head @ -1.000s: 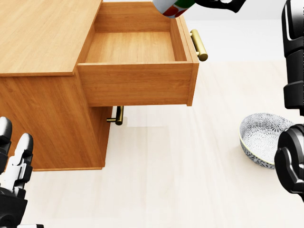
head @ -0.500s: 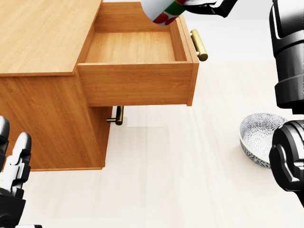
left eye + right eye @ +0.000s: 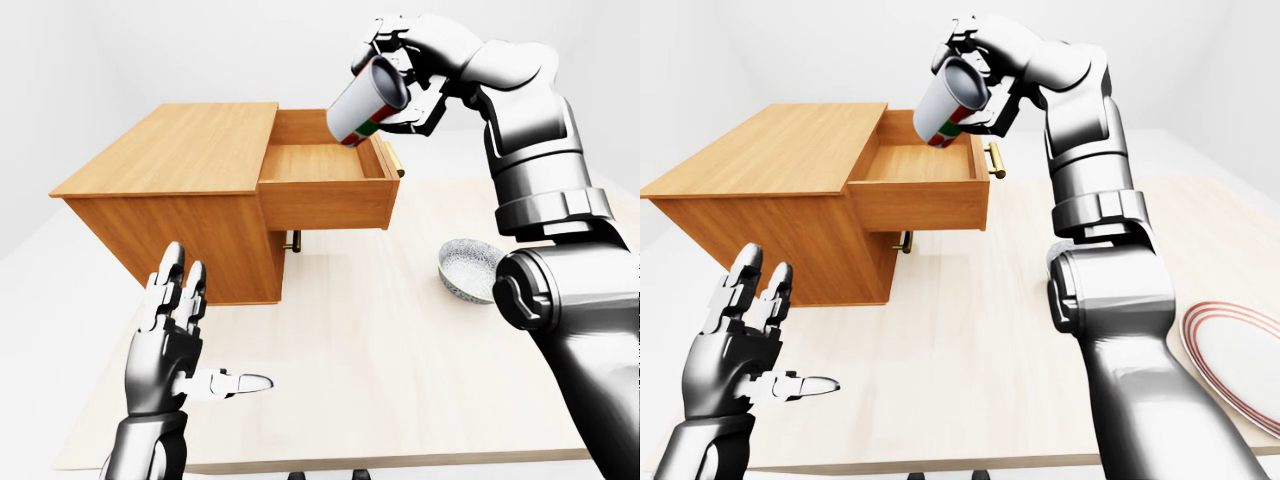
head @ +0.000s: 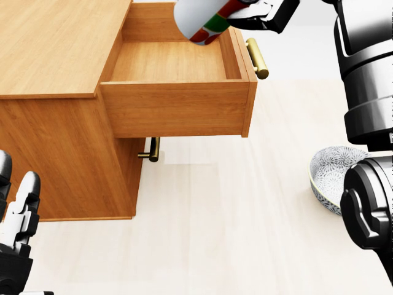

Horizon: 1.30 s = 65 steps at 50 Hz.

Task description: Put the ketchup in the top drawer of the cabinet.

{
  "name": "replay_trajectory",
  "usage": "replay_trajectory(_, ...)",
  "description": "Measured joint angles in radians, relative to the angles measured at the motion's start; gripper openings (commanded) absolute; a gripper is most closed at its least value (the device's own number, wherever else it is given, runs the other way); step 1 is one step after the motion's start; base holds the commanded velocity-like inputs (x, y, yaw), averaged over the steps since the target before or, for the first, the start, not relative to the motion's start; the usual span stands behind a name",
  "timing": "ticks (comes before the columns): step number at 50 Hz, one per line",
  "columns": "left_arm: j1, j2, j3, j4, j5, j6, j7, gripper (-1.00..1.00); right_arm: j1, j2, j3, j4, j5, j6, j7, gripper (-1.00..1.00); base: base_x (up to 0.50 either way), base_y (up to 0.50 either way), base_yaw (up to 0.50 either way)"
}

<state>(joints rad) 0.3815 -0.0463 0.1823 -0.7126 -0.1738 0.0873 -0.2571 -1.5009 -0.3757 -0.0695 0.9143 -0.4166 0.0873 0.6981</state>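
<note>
Wooden cabinet (image 3: pixel 175 190) stands at nine o'clock in the left-eye view, top drawer (image 3: pixel 325 165) pulled open. Below it, the left hand (image 3: pixel 170 345) hangs spread and empty. At twelve o'clock the right hand (image 3: pixel 405 75) pinches the tilted ketchup (image 3: pixel 362 103) above the drawer's right side. Carrying looks nearly done; lowering and release should follow. The bottle's label is partly hidden. A patterned bowl (image 3: pixel 470 270) sits at three o'clock.

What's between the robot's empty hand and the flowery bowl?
Only bare table lies between the left robot hand and the bowl, clearest in the left-eye view.
</note>
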Motion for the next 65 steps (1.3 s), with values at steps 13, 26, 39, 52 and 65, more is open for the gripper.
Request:
replay_trajectory(13, 0.001, 0.000, 0.004, -0.004, -0.003, 0.000, -0.002, 1.00, 0.008, 0.010, 0.001, 0.040, 0.009, 0.000, 0.000, -1.00, 0.00, 0.00, 0.00)
replay_trajectory(26, 0.002, -0.001, 0.009, -0.009, -0.007, 0.000, -0.004, 1.00, 0.012, 0.020, 0.004, 0.064, 0.011, 0.000, 0.000, -1.00, 0.00, 0.00, 0.00)
replay_trajectory(39, 0.001, -0.003, 0.010, -0.012, -0.008, 0.000, -0.005, 1.00, 0.011, 0.026, 0.003, 0.087, 0.012, 0.000, 0.000, -1.00, 0.00, 0.00, 0.00)
replay_trajectory(52, 0.000, -0.003, 0.013, -0.014, -0.011, 0.000, -0.006, 1.00, 0.019, 0.033, 0.004, 0.109, 0.013, 0.000, 0.000, -1.00, 0.00, 0.00, 0.00)
replay_trajectory(65, -0.003, -0.003, 0.016, -0.009, -0.013, 0.000, -0.008, 1.00, 0.033, 0.038, 0.006, 0.122, 0.007, 0.000, 0.000, -1.00, 0.00, 0.00, 0.00)
